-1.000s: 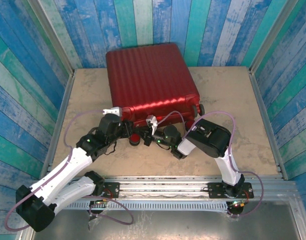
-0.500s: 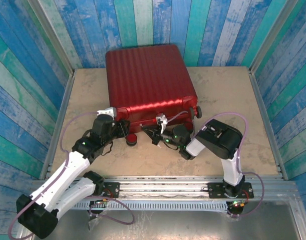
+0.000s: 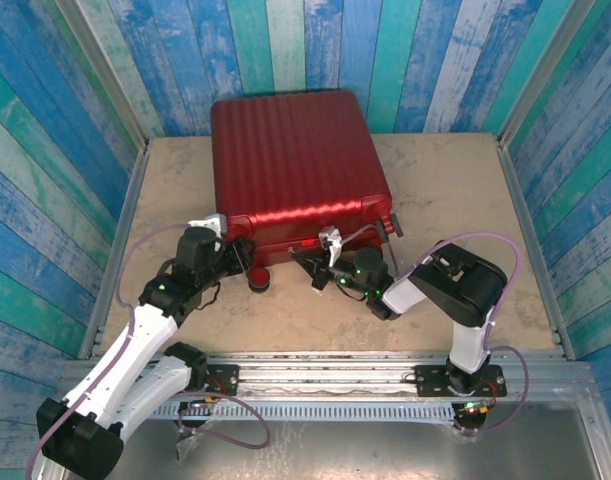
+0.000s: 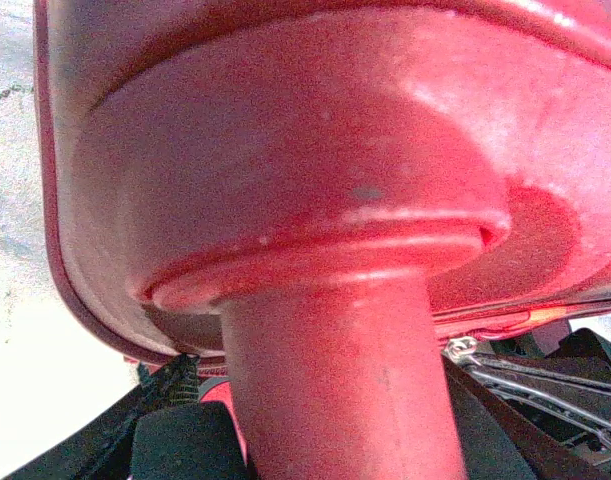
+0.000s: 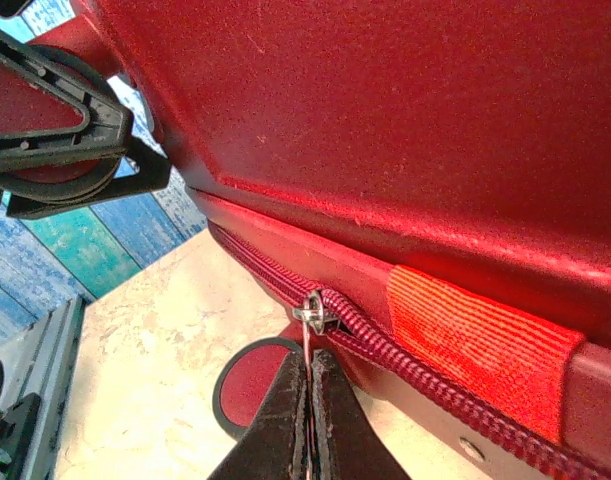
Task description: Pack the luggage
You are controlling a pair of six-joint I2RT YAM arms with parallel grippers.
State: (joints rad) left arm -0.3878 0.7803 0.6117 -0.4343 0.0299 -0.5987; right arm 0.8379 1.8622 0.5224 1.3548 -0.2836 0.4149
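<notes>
Blue-plank walls (image 3: 45, 200), beige table (image 3: 455, 200); right fingers (image 5: 285, 425) pinch luggage (image 3: 295, 150) zipper pull (image 5: 307, 322), left fingers (image 3: 235, 250) unclear

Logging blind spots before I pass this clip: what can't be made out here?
- Inside of the luggage: in the top view its closed shells hide it, so packed or not is unknown.
- left tool: in the top view the tips are tucked against the luggage's near edge. The left wrist view is blurred and too close. Open or shut is unclear.
- zipper past the zipper pull pinched by the right tool: in the right wrist view the frame edge cuts it off.
</notes>
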